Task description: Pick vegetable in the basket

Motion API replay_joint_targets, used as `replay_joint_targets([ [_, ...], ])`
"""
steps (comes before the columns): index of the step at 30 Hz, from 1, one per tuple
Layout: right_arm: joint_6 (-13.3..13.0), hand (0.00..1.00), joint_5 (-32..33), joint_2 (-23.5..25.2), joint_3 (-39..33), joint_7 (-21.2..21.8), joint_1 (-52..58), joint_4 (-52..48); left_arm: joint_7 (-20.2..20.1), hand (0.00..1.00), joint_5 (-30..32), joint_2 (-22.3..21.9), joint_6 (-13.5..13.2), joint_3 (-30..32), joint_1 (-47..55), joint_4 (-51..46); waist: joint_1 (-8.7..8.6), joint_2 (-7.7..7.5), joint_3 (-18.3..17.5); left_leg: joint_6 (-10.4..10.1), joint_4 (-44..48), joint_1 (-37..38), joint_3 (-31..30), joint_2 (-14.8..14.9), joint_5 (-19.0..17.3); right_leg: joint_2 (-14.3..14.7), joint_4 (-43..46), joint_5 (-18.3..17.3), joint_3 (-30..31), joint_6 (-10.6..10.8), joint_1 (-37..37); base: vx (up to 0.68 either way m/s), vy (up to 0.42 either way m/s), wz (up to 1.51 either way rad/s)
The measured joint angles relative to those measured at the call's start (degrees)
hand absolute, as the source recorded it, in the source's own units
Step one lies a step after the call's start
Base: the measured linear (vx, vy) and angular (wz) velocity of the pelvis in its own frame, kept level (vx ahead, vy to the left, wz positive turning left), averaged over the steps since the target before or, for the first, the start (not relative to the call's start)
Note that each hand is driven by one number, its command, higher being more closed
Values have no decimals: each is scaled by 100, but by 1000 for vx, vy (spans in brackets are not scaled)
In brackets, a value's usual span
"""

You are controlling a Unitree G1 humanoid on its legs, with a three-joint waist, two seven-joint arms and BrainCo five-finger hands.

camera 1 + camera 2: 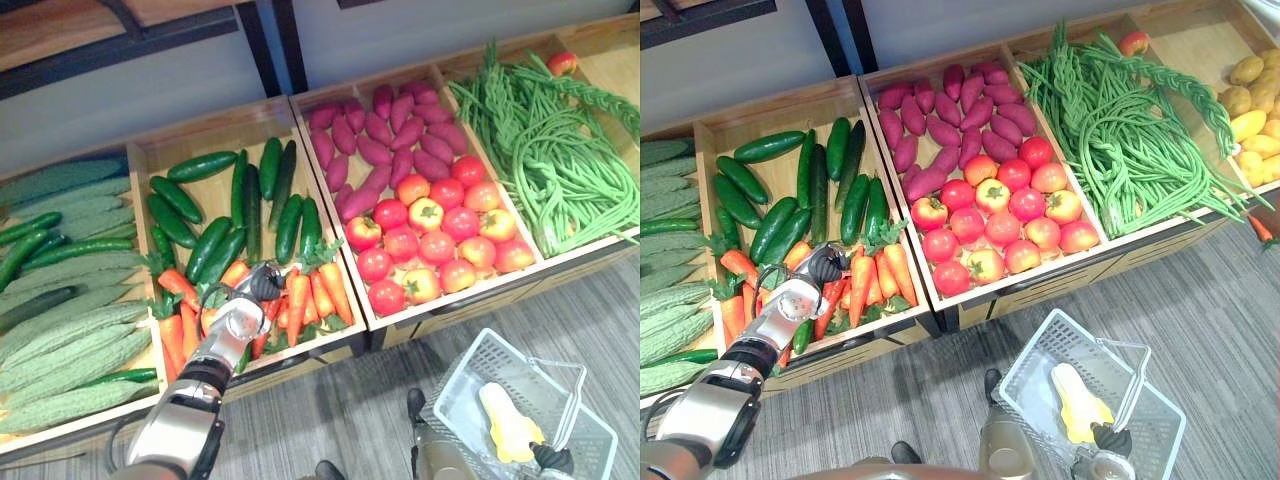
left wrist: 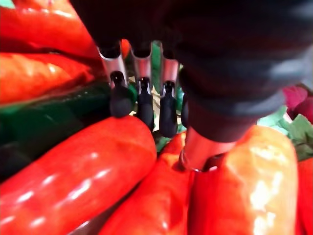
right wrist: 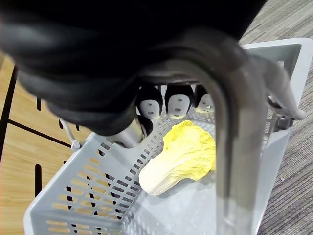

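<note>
Orange carrots point(image 1: 312, 292) with green tops fill the front of a wooden bin. My left hand point(image 1: 243, 318) reaches down into them. Its fingers point(image 2: 139, 100) hang straight, dark tips just above one carrot point(image 2: 83, 171), and the thumb point(image 2: 198, 147) pushes between two others. Nothing is gripped. A grey plastic basket point(image 1: 458, 375) hangs over the floor at the lower right. My right hand point(image 1: 1110, 440) is curled round its metal handle point(image 3: 230, 147). Inside the basket lies a yellow-white cabbage point(image 3: 181, 156).
Dark cucumbers point(image 1: 215, 200) lie behind the carrots in the same bin. Bitter gourds point(image 1: 70, 340) fill the bin to the left. To the right are purple sweet potatoes point(image 1: 385, 135), tomatoes point(image 1: 430, 240), long beans point(image 1: 560, 150) and potatoes point(image 1: 1255, 110).
</note>
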Motion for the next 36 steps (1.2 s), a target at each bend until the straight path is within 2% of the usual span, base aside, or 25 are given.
replay_joint_targets([
  [5,-20,100,-4,-51,110,-1,-30,93,-129,100,2,-128,5,-7,163,52,-126,-19,17,-3,1,70,4,-3,-7,0,-3,-1,16,0,68,-61,-28,-1],
  [23,-9,100,-18,-92,129,-1,48,201,-235,100,13,-218,99,9,407,20,-132,21,17,1,27,273,-152,47,-5,-7,-16,-10,-151,-15,387,-66,-34,4],
  [31,-10,100,-19,-87,126,-37,197,198,-215,100,5,79,149,245,397,-522,-99,47,-17,17,88,293,-376,76,8,-66,-17,-24,-394,-34,566,-65,-28,15],
  [34,-10,100,-18,-77,83,-79,329,194,-182,100,0,159,154,282,388,-810,22,88,-177,49,81,290,-417,70,34,-90,-19,-24,-461,-34,596,-95,-41,13],
  [36,-10,100,-17,-51,83,-103,400,193,-179,100,-1,196,159,282,384,-932,18,83,-257,60,12,290,-524,53,91,-114,-48,-24,-563,-34,650,-88,-41,23],
])
